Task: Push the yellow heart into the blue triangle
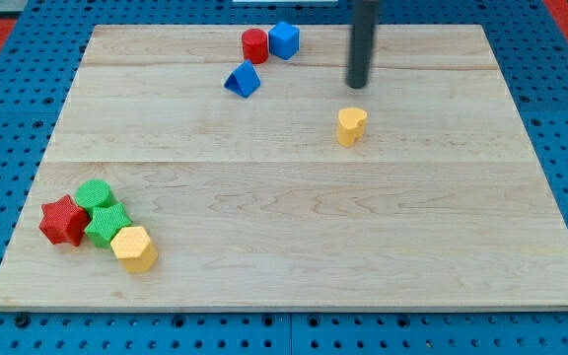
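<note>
The yellow heart (351,126) sits on the wooden board right of centre, towards the view's top. The blue triangle (243,79) lies up and to the left of it, well apart. My tip (358,85) is the lower end of the dark rod coming down from the view's top edge. It stands just above the yellow heart in the view, with a small gap between them, and to the right of the blue triangle.
A red cylinder (254,45) and a blue cube (283,40) sit touching just above the blue triangle. At the bottom left lies a cluster: red star (64,221), green cylinder (95,195), another green block (107,225), yellow hexagon (134,248). A blue pegboard (8,89) surrounds the board.
</note>
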Robot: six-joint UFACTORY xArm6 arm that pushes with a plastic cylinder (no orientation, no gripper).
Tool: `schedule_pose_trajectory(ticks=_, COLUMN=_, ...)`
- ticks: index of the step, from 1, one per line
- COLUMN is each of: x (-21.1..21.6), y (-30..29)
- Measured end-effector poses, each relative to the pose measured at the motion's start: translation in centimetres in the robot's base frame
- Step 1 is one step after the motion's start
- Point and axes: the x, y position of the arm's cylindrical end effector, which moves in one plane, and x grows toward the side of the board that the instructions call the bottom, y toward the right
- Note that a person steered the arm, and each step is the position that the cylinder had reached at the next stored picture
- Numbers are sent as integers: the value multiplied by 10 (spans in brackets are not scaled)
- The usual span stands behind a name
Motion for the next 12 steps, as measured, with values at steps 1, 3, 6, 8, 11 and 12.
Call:
schedule_pose_trajectory(ticks=1, x=55, y=39)
schedule_pose_trajectory(ticks=3, x=25, y=-106)
schedule_pose_trajectory(ticks=6, x=67, y=-174)
schedule_pose_trajectory(ticks=8, x=83, y=-28)
schedule_pose_trajectory(ticks=11, x=90, y=-146)
schedule_pose_trajectory(ticks=12, x=54, y=-151)
